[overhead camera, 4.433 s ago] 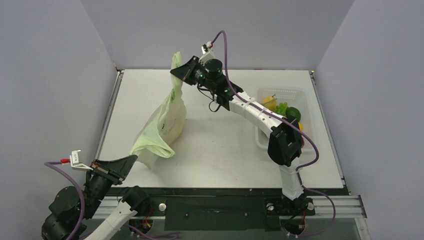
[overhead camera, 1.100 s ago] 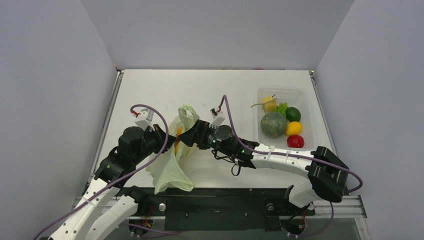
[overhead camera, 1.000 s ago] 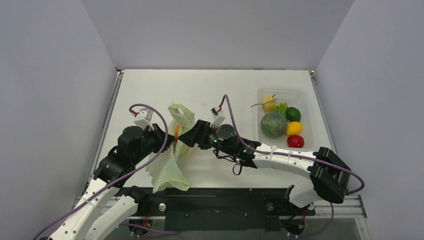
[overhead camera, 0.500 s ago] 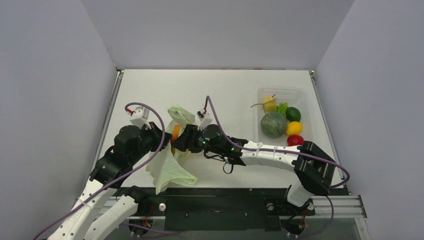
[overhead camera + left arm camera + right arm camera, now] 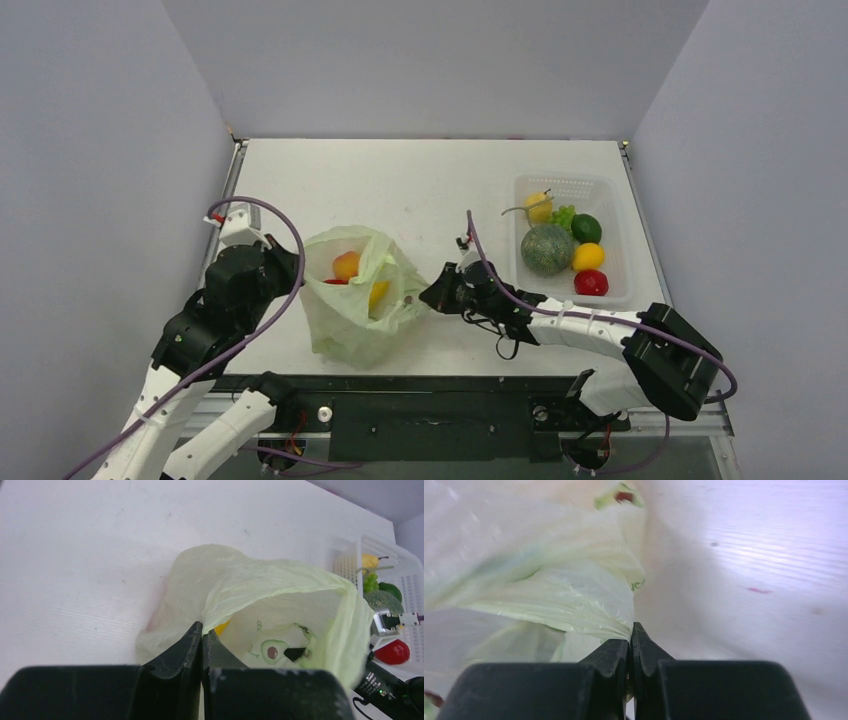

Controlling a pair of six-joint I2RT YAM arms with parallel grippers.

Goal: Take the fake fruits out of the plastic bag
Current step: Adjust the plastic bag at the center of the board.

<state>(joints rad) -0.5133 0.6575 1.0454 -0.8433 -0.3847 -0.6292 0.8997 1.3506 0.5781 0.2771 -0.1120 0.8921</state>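
The left gripper (image 5: 201, 631) pinches the left rim of the plastic bag (image 5: 350, 325). The right gripper (image 5: 631, 632) pinches its right rim. The bag sits open, near and left on the table (image 5: 450, 180), with fake fruits (image 5: 346, 265) inside.

2 arms share 1 build: smooth white plastic link shells joined by chunky black joint housings. The left arm (image 5: 190, 340) trails a thin looping purple cable (image 5: 299, 262) that ends at a small white connector block with a red tip (image 5: 230, 217). The right arm (image 5: 585, 328) has a matching purple lead (image 5: 472, 235). Each arm's matte black jaws taper to thin wedge-shaped tips. A round silver bolt (image 5: 324, 412) sits near each base.
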